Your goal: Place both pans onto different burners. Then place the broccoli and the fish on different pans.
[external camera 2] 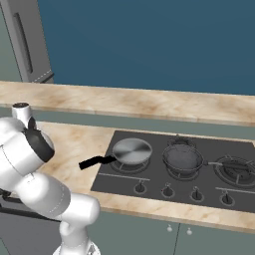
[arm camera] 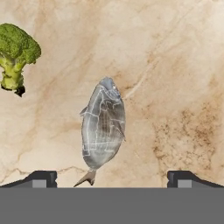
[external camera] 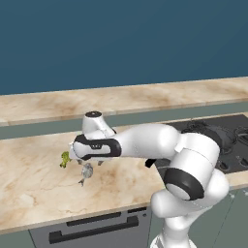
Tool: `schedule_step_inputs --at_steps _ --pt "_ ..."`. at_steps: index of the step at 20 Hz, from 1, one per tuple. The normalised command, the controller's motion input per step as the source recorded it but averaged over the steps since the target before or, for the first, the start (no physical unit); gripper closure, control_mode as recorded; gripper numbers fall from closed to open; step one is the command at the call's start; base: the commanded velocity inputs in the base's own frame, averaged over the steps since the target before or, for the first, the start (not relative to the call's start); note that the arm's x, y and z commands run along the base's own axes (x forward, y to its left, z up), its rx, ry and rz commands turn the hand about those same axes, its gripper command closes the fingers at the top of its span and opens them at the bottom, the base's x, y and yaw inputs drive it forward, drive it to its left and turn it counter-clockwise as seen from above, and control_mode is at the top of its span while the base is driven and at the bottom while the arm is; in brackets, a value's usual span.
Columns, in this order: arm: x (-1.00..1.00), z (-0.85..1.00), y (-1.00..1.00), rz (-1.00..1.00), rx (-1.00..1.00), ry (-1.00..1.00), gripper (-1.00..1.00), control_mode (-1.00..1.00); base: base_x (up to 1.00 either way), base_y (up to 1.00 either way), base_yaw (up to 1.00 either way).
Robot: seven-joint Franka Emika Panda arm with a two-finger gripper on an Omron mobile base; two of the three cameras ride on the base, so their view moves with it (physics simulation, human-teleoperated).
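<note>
- While both pans already sit on separate burners, the food stage is what is in hand: the shiny silver-grey round frying pan with a straight black handle rests on the left ring of the dark grey cooktop at centre frame in the right base view, and the darker grey round frying pan sits on the ribbed black middle burner just to its right.
- Left of centre in the left base view, the white arm's two-finger gripper hangs over the marbled beige countertop, directly above the small silvery-grey fish with a thin tail.
- Seen through the hand view, the fish lies flat at centre frame, tail toward the bottom edge, with the dark fingertips spread wide to either side of it and touching nothing; the jaws hold nothing.
- At the upper left of the hand view, the small green broccoli floret with a pale yellow-green stem lies near the fish but apart from it.
- Judging from this, the fish is the first item to be picked; the next move calls for a straight descent so the fingers straddle the body's narrow width, then a closing grip, a lift and a carry to one pan.
- A slim, flat body lying on the counter may slip, so the fingers should reach low before closing.
</note>
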Motion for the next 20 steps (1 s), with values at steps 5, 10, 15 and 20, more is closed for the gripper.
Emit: schedule_step_inputs --at_steps 5,10,15,20 --pt "0.06 0.00 0.02 0.00 0.00 0.00 -1.00 -1.00 0.00 0.00 0.00" --pt "0.09 -0.03 0.02 0.00 0.00 0.00 -1.00 -1.00 0.00 0.00 0.00" --pt "0.07 -0.08 0.04 0.00 0.00 0.00 -1.00 -1.00 0.00 0.00 0.00" --pt "0.00 -0.17 0.02 0.00 0.00 0.00 -1.00 -1.00 0.00 0.00 0.00"
